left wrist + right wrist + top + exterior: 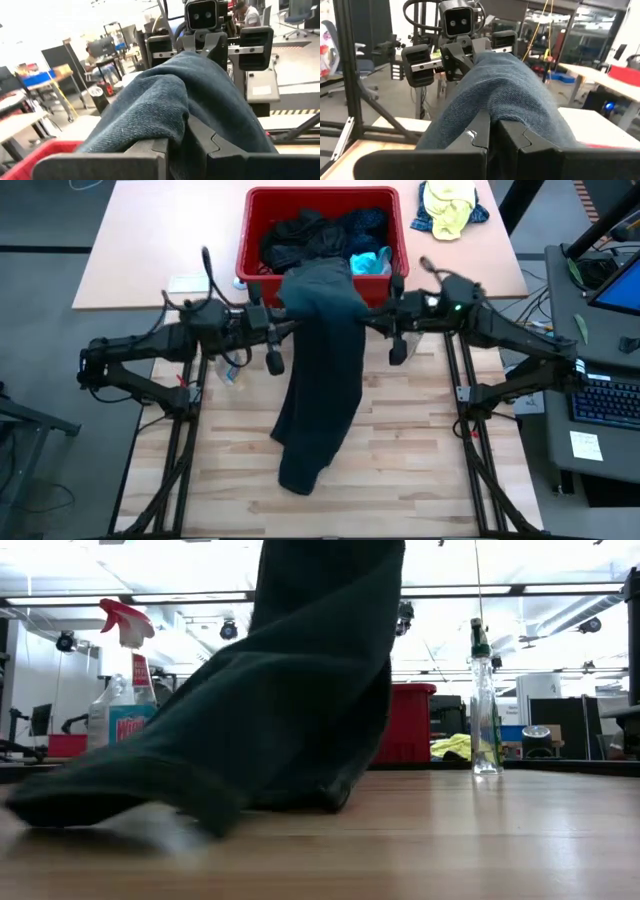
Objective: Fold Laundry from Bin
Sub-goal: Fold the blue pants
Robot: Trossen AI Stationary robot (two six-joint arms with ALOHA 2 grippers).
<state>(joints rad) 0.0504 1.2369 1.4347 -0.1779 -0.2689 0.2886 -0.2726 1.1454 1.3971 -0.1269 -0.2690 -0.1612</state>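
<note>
A dark blue-grey garment [322, 370] hangs between my two grippers, just in front of the red bin [322, 195]. My left gripper [283, 322] and my right gripper [372, 320] face each other, both shut on the garment's raised top. Its lower end [120, 790] lies on the wooden table toward the near edge. More dark and turquoise laundry [320, 235] fills the bin. In the left wrist view my left gripper [187, 140] shows with the cloth running across to the right gripper [200, 47]. My left gripper pinches the garment's top [170, 125] between its two fingers, coming level from the table's left. The cloth humps up beyond the fingers and the rest hangs below. My right gripper pinches the top's other side [495, 112] between its two fingers, level from the table's right. The cloth arches toward the left gripper [462, 55], and the lower end rests on the table.
A yellow-and-blue cloth bundle [448, 207] lies at the far right, beside the bin. A red-topped spray bottle [120, 705] and a clear bottle [485, 705] stand on the table. A desk with a keyboard [605, 400] is off the right edge.
</note>
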